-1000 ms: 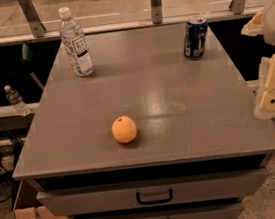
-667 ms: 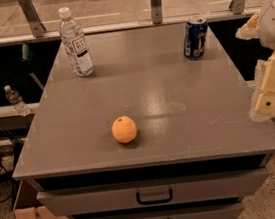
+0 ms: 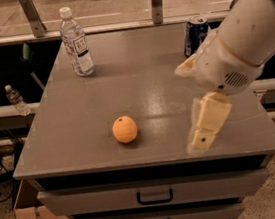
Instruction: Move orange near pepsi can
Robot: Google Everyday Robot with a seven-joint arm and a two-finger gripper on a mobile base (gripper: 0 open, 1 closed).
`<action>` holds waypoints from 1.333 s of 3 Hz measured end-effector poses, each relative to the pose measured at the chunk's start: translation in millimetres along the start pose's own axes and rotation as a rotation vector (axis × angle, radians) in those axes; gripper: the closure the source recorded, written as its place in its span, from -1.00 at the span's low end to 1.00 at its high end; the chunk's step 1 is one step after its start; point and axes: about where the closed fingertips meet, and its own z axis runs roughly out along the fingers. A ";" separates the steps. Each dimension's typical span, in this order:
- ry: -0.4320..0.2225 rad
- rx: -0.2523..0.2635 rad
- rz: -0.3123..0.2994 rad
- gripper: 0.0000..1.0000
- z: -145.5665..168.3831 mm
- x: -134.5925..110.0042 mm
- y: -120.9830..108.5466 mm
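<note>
Tabletop [image 3: 68, 120] right: jaws, part-hidden pepsi can [image 3: 194, 32]

Dim warm light leaves a sheen on the worktop [image 3: 80, 134] right of the orange [image 3: 125, 129]; farther right hovers the blurred end effector [image 3: 205, 130].

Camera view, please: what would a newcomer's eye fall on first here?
Probably the big white arm filling the right side, with its end effector hanging above the front right part of the grey table. Next comes the bright orange, alone near the table's front middle. The pepsi can stands at the back right corner, well apart from it.
</note>
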 end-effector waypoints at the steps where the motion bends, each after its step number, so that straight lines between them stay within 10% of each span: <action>1: -0.118 -0.051 -0.056 -1.00 44.9 -40.5 5.8; 4: -0.259 -0.134 -0.070 -1.00 109.3 -91.9 10.1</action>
